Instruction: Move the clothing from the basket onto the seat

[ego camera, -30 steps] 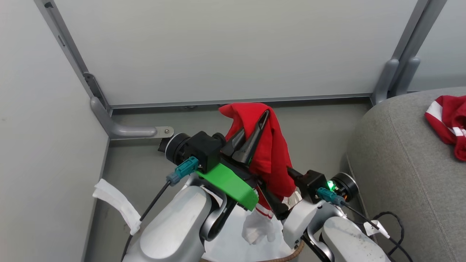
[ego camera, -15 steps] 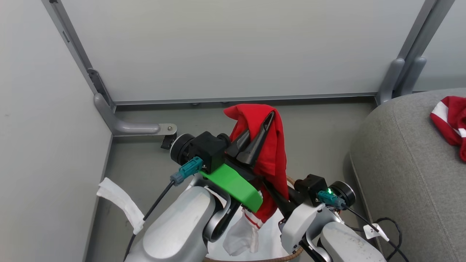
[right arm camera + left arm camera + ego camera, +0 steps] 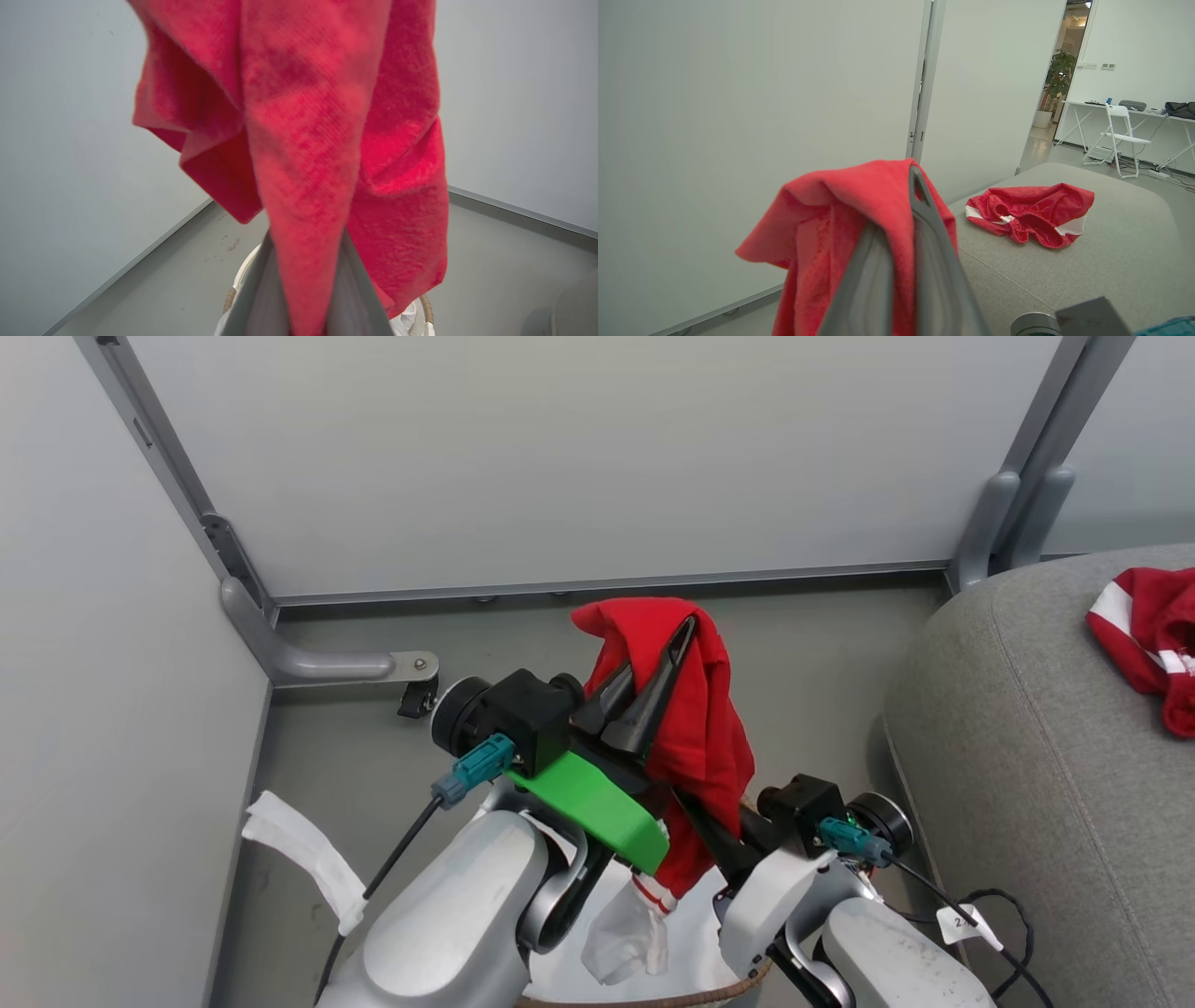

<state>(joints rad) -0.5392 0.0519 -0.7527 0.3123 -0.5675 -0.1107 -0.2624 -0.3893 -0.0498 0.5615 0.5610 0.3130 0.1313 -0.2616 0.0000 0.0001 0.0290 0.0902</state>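
A red piece of clothing hangs draped over my left gripper, which is shut on its upper fold, raised above the basket. My right gripper sits lower and to the right, shut on the hanging cloth. In the right wrist view the fingers pinch a red fold over the basket rim. The garment's white, striped end dangles into the basket. Another red-and-white garment lies on the grey seat, also seen in the left wrist view.
White partition walls close the back and left, with a grey metal foot at the corner. A white cloth strip hangs from my left arm's cable. A black cable loops beside the seat's front.
My right gripper has shut on the hanging part of the red garment. The garment's white end hangs about as low as before. The head camera has shifted slightly.
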